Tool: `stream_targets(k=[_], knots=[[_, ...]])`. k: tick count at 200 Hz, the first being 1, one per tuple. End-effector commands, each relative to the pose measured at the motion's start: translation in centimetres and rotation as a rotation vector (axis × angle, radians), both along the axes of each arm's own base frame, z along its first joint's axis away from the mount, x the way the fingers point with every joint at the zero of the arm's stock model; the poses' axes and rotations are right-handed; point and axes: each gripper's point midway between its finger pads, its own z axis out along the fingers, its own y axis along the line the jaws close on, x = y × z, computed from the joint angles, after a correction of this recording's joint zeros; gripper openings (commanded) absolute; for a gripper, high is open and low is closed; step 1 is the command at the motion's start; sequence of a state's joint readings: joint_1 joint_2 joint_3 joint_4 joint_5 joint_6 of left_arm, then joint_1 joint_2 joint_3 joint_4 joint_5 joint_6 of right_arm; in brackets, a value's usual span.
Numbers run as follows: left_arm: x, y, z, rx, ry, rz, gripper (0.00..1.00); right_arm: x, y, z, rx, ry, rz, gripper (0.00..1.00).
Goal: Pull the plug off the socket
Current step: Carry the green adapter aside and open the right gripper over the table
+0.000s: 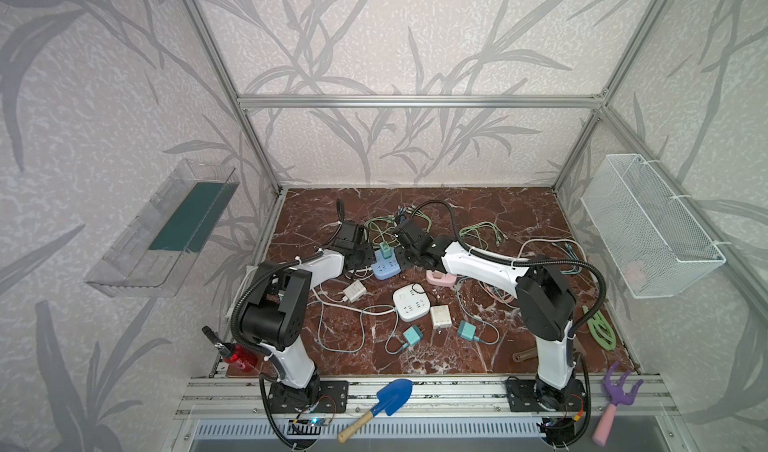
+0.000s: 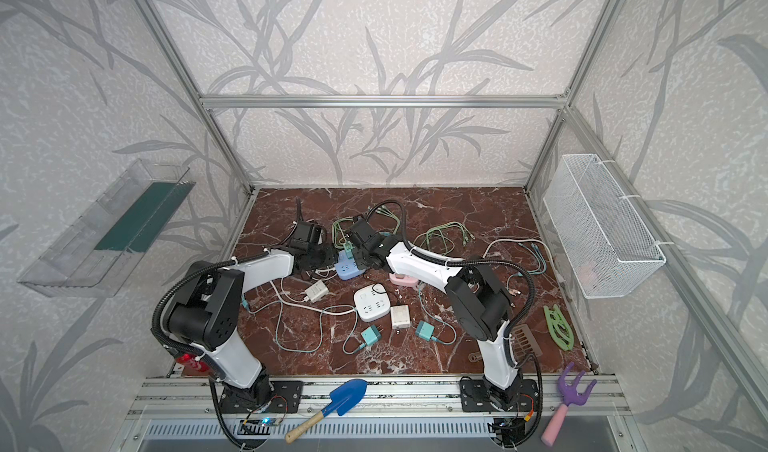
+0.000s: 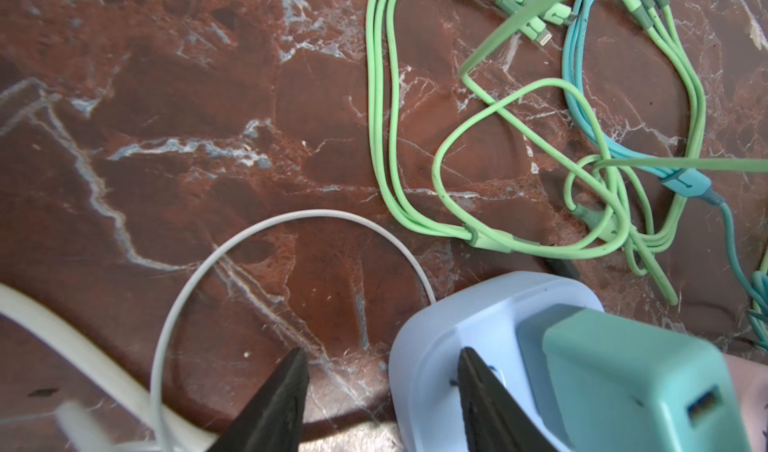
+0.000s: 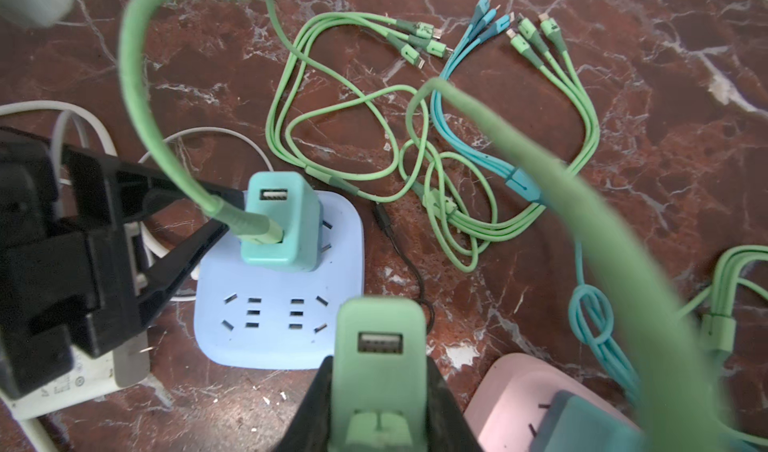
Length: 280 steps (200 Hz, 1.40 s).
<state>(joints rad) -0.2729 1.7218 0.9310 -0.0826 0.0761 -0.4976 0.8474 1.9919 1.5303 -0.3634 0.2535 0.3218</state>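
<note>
Blue socket (image 1: 386, 269) on red marble counter (image 1: 478, 204), in both top views: left claw (image 1: 371, 259) and right claw (image 1: 398, 258) meet over it.
Left wrist: left claw half open, one finger (image 3: 486, 400) on the socket, teal plug (image 3: 623, 379) seated just beside.
Right wrist: right claw clamped on green plug (image 4: 380, 333), clear of the socket ahead; slots there bare.

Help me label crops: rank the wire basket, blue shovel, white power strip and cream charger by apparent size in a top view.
Largest first:
wire basket
blue shovel
white power strip
cream charger
The shovel lies nearest the camera, so its lead over the strip may be partly nearness.
</note>
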Motion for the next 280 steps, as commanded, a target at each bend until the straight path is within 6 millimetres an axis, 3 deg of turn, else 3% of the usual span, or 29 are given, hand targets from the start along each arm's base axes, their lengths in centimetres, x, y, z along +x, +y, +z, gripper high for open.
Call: stream_targets(k=[1,62,141,218,280], knots=[[-4.5,1.3,-3.6,0.063,0.185,-0.003,0.59,0.6,0.1,-1.0,-0.034,-0.01,0.007,0.1],[-4.3,1.2,-2.2,0.044,0.149,-0.002,0.59,0.7,1.8,-2.8,0.007,0.041,0.049,0.1],[-4.4,2.1,-1.9,0.044,0.14,0.018,0.62,-1.5,5.5,-1.7,0.142,0.102,0.098,0.09],[-4.0,2.9,-0.1,0.076,0.105,0.029,0.63,-1.1,7.4,-1.6,0.168,0.141,0.117,0.09],[-4.6,3.9,2.8,0.106,0.026,0.046,0.65,-0.8,5.3,-0.7,0.239,0.186,0.103,0.1]])
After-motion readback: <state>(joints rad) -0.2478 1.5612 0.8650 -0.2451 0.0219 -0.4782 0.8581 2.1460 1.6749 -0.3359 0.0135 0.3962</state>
